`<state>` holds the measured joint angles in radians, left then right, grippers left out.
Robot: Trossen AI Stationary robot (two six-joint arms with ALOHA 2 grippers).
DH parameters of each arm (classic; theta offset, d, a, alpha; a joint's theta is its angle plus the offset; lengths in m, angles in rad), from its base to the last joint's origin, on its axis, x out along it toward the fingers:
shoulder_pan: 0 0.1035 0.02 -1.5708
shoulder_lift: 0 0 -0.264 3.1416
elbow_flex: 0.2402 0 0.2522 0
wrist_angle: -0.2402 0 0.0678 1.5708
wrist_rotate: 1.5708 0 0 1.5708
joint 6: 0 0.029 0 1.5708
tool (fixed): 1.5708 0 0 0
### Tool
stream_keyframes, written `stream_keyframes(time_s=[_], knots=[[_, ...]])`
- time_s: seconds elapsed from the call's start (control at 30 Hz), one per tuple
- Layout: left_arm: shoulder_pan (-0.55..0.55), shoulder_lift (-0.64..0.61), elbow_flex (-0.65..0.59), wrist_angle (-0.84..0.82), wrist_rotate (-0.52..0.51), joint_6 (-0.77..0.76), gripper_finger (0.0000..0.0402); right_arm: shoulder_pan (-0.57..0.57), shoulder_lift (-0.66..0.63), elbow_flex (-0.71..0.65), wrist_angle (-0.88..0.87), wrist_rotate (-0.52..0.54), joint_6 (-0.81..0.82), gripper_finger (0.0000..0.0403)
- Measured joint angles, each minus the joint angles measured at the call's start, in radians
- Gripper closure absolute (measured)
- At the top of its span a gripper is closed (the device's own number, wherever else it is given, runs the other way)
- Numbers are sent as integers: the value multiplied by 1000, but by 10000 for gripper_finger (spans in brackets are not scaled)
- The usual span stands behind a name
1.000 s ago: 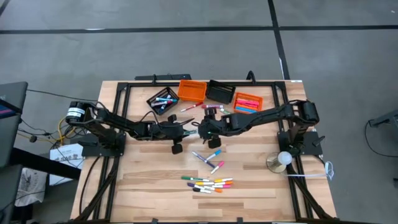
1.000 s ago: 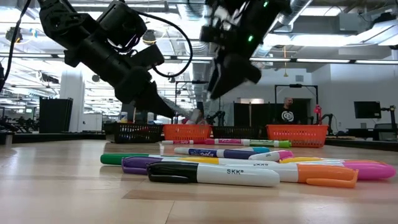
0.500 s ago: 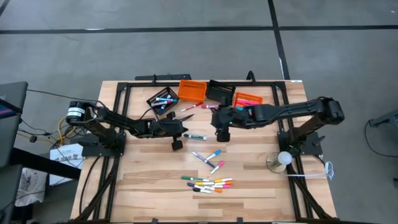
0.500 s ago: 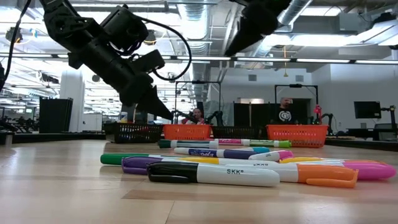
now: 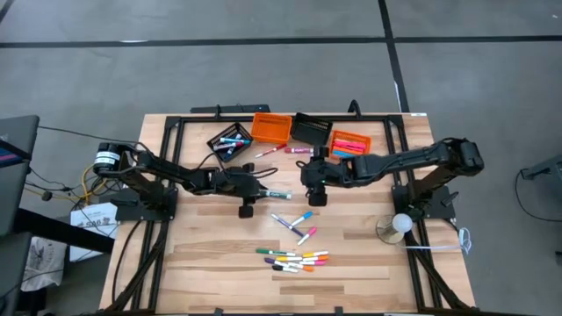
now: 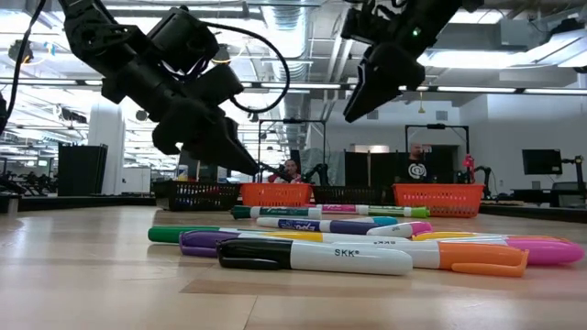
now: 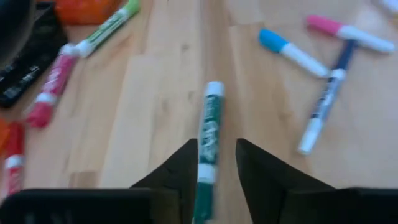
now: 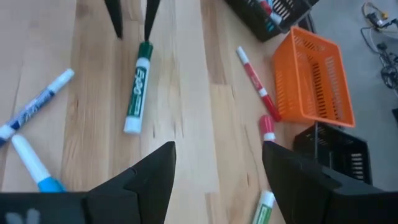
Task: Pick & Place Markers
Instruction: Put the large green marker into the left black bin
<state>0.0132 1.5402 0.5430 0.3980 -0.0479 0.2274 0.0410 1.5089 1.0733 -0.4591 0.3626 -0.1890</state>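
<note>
Now the left gripper point(image 7: 214, 163) is above the green marker point(image 7: 208, 134), fingers parted; the right gripper point(image 8: 217, 163) is hovering wide open.

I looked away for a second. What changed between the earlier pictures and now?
The right pincer let go of the green marker, pulled back toward its own side and is open. That marker now lies on the table below the left pincer's fingers. The marker pile and bins stayed put.
</note>
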Motion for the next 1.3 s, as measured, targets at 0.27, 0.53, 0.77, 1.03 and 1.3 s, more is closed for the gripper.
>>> stream_keyframes(time_s=[0.27, 0.53, 0.77, 1.03, 1.3], knots=[[25, 114, 42, 14, -12, 23, 277, -4, 0, -15, 53, 0, -2, 171], [68, 135, 80, -23, -8, 31, 284, -2, 0, -15, 54, -12, -3, 171], [90, 232, 90, -11, 6, 21, 285, -1, 0, -15, 55, -24, -3, 171], [100, 282, 105, 2, 11, -12, 286, -2, 0, -15, 57, -26, -3, 171], [99, 233, 99, -31, -28, -45, 337, -2, 0, -15, 55, -26, -2, 171]])
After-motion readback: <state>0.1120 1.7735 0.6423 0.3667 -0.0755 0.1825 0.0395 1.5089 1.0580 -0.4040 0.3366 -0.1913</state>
